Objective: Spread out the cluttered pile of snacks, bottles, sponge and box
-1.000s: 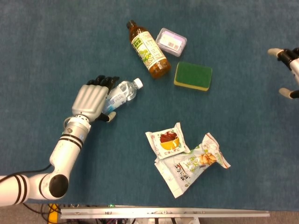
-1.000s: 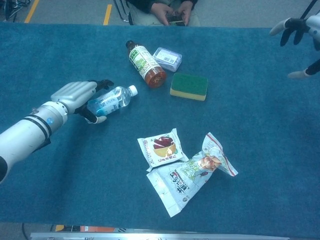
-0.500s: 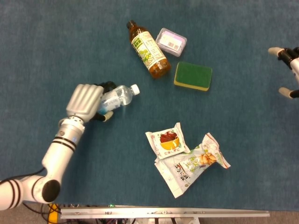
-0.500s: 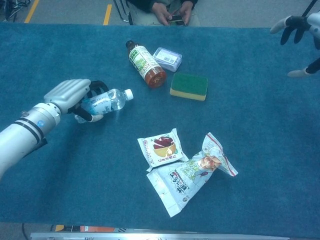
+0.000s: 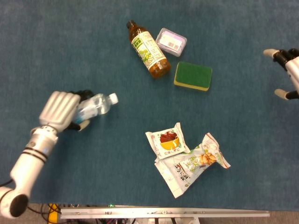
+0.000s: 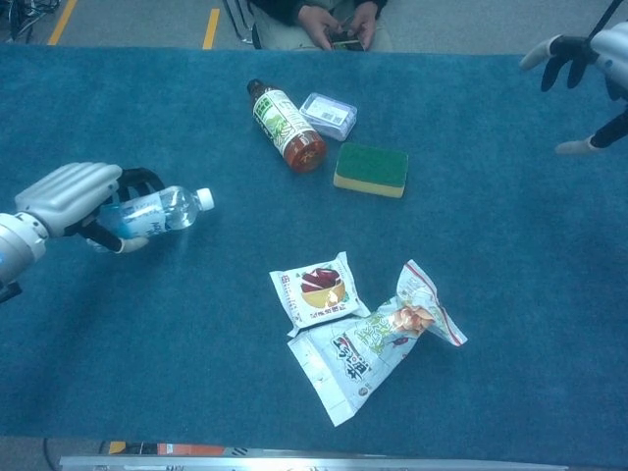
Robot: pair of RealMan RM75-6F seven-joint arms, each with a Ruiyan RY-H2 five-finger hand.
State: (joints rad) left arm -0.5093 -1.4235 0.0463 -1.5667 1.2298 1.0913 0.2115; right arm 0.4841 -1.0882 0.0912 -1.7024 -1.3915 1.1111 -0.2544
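Note:
My left hand (image 5: pixel 60 109) (image 6: pixel 74 199) grips a clear water bottle (image 5: pixel 97 104) (image 6: pixel 157 211) at the left of the table, its white cap pointing right. A brown tea bottle (image 5: pixel 148 50) (image 6: pixel 282 123) lies at the back middle, touching a small clear box (image 5: pixel 171 41) (image 6: pixel 329 115). A green and yellow sponge (image 5: pixel 193 76) (image 6: pixel 371 169) lies just right of them. Two snack packets, a small one (image 5: pixel 167 141) (image 6: pixel 317 290) and a long one (image 5: pixel 191 164) (image 6: pixel 375 342), overlap near the front. My right hand (image 5: pixel 288 72) (image 6: pixel 587 67) hovers with fingers spread at the far right edge, holding nothing.
The blue carpeted table (image 5: pixel 243 140) extends widely around the objects. A seated person (image 6: pixel 334 20) is beyond the far edge. A metal rail (image 5: pixel 163 213) runs along the front edge.
My left hand has carried the water bottle leftward, away from the tea bottle and sponge. The right hand has shifted only slightly.

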